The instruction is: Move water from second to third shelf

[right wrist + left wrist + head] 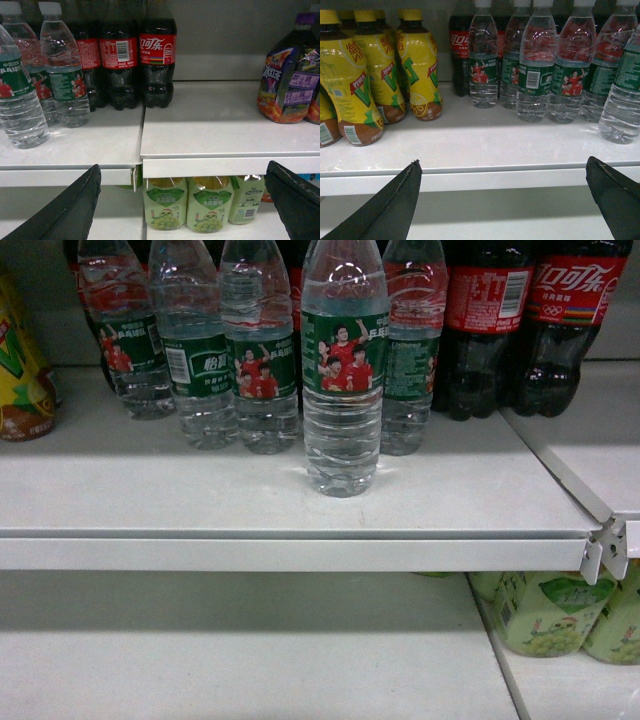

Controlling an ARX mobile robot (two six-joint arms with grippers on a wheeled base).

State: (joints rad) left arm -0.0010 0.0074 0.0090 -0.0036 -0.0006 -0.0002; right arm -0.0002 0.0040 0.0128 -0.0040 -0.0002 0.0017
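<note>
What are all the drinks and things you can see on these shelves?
Front water bottle: one, clear with green label, standing ahead of the row, near the upper shelf's edge.
Other water bottles: at least four, same kind, in a row behind it.
Cola bottles: at least three, dark with red labels, right of the water.
Yellow drink bottles: several, yellow labels, brown drink, left of the water.
Purple-label bottle: one clearly seen, orange contents, on the neighbouring shelf to the right.
Pale green bottles: at least three, on the shelf below.
Upper shelf: white.
Left end effector: black fingers apart, empty.
Right end effector: black fingers apart, empty.
</note>
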